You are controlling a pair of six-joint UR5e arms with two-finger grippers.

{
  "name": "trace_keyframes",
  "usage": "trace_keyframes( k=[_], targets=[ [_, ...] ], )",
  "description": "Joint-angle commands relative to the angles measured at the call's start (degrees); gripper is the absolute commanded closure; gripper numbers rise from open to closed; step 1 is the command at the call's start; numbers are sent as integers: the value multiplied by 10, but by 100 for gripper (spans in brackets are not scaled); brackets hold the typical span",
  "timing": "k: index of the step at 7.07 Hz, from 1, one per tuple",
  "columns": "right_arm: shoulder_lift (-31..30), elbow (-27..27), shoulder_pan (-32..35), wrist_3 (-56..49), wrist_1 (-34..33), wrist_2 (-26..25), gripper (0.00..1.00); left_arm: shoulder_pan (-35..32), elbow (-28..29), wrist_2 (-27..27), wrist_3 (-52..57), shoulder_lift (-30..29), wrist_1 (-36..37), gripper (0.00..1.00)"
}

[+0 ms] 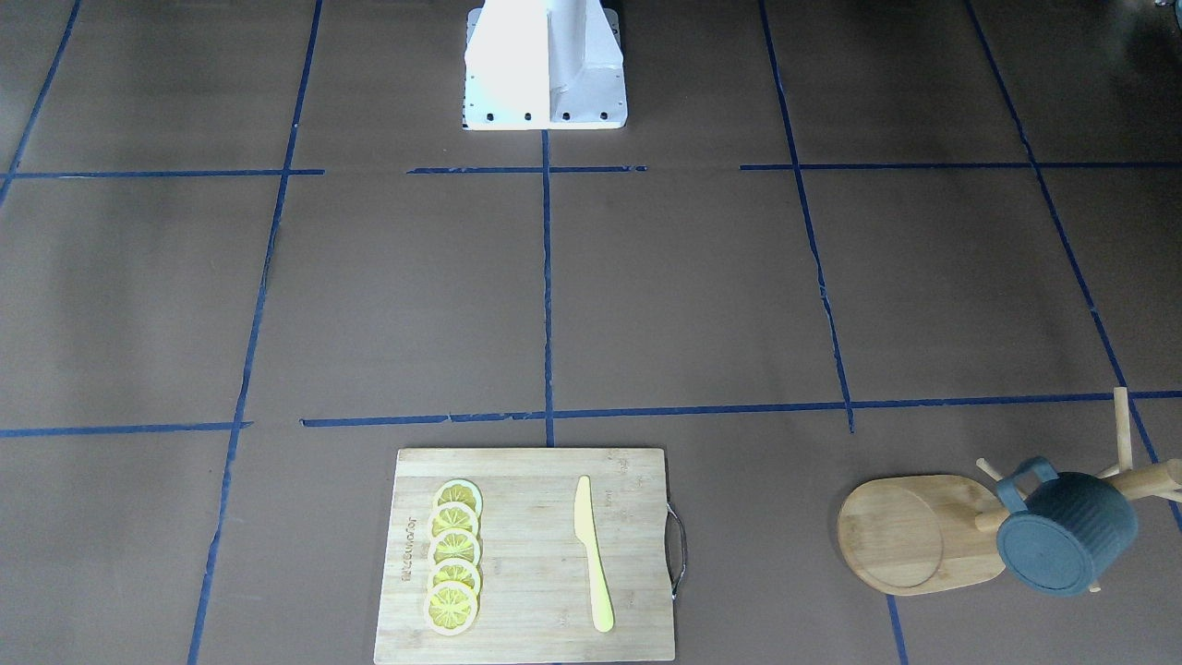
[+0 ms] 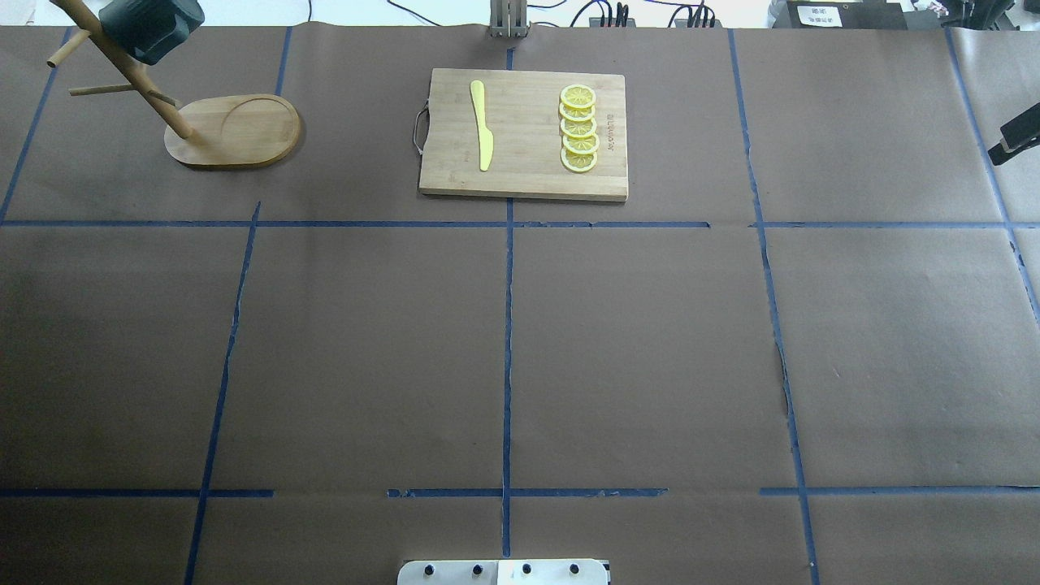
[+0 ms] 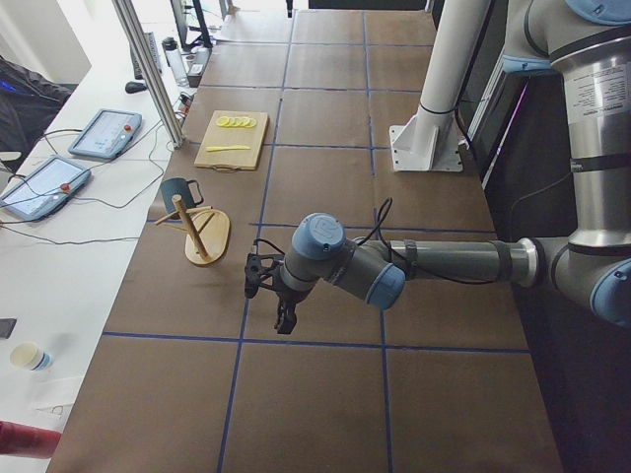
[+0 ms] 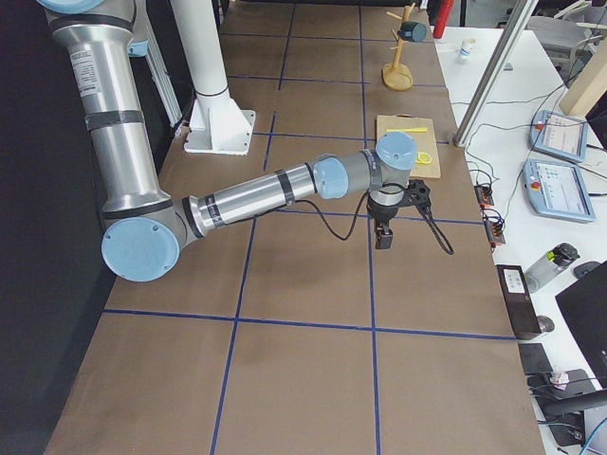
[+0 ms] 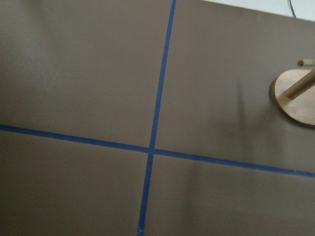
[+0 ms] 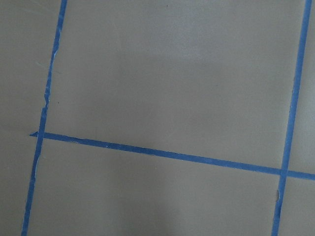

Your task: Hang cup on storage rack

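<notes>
cup (image 1: 1067, 540), ribbed teal, hangs on round-posted wooden storage rack (image 1: 910, 536).

Overhead and front-facing cameras look steeply down from opposite sides, both showing the storage rack (image 1: 914, 536).

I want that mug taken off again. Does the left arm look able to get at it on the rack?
Probably yes. The left gripper hangs over bare table close to the storage rack, nothing stands between them, and the cup hangs exposed on a peg.
</notes>
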Motion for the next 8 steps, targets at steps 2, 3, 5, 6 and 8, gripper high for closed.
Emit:
trace_keyframes(
  k=[2, 3, 5, 6, 8],
  targets=[
    [-2, 3, 1, -3, 1, 1, 0, -7, 9, -9, 187, -34, 215, 0],
    [-5, 1, 1, -3, 0, 2, 0, -1, 12, -29, 221, -36, 246, 0],
    [-15, 0, 8, -5, -1, 8, 0, -1, 28, -33, 301, -82, 359, 0],
    [-24, 0, 15, -6, -2, 9, 0, -4, 33, -33, 304, -87, 359, 0],
    [-66, -3, 40, -45, -1, 15, 0, -4, 55, -30, 300, -93, 337, 0]
  ],
)
